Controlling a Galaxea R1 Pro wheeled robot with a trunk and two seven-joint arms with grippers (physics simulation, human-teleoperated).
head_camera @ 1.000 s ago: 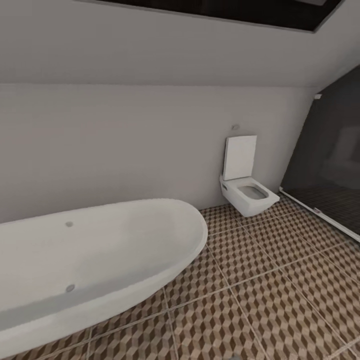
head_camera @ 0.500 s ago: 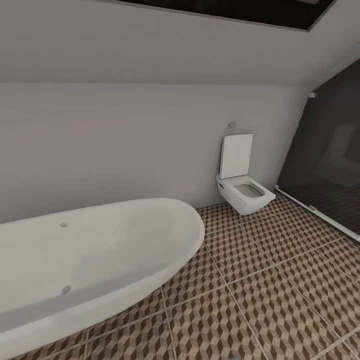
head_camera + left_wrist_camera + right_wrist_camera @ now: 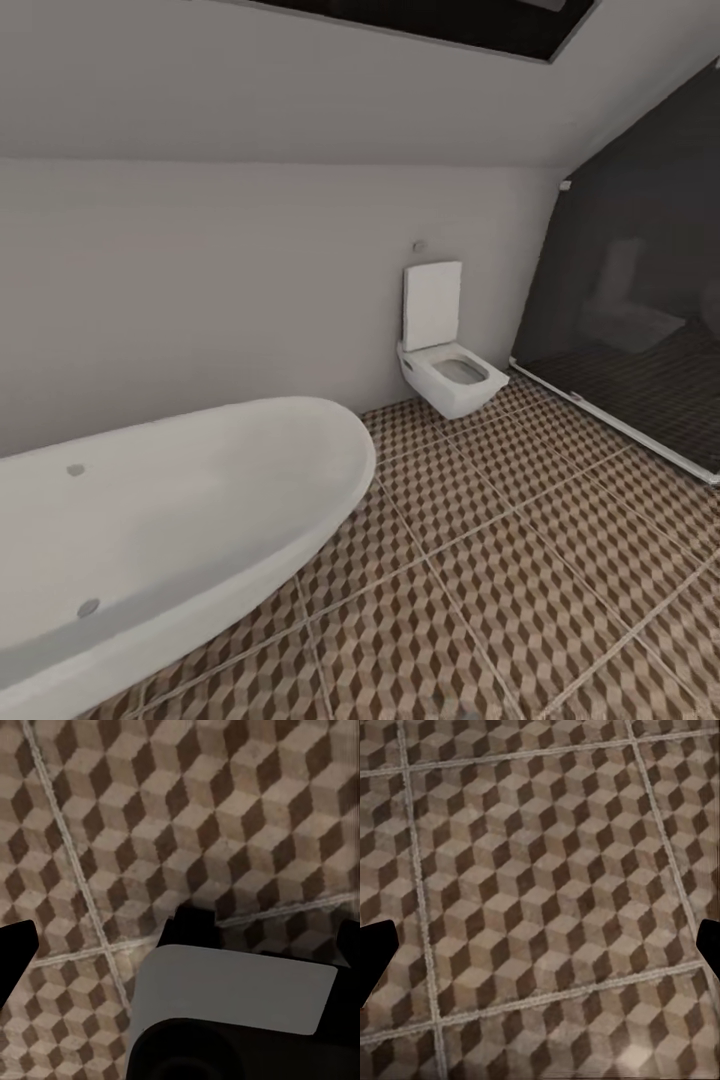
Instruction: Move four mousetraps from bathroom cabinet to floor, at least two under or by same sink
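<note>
The mousetraps, the cabinet and the sink are out of view. The bathroom floor (image 3: 520, 560), tiled in a brown, beige and white cube pattern, spreads across the lower right of the head view. In the left wrist view my left gripper (image 3: 180, 949) hangs open above the floor (image 3: 150, 817), its dark fingertips (image 3: 15, 952) far apart at the picture's edges. A grey and black part of the robot (image 3: 232, 1005) lies below it. My right gripper (image 3: 540, 949) is open too, over bare tiles (image 3: 540, 870), with nothing between its fingers.
A white oval bathtub (image 3: 150, 530) stands at the left. A white wall-hung toilet (image 3: 445, 365) with its lid up is against the back wall. A dark glass shower enclosure (image 3: 640, 320) closes off the right side. Tiled floor runs between them.
The whole head view has shifted left, so the camera has turned right. More of the shower enclosure shows now, and less of the bathtub.
</note>
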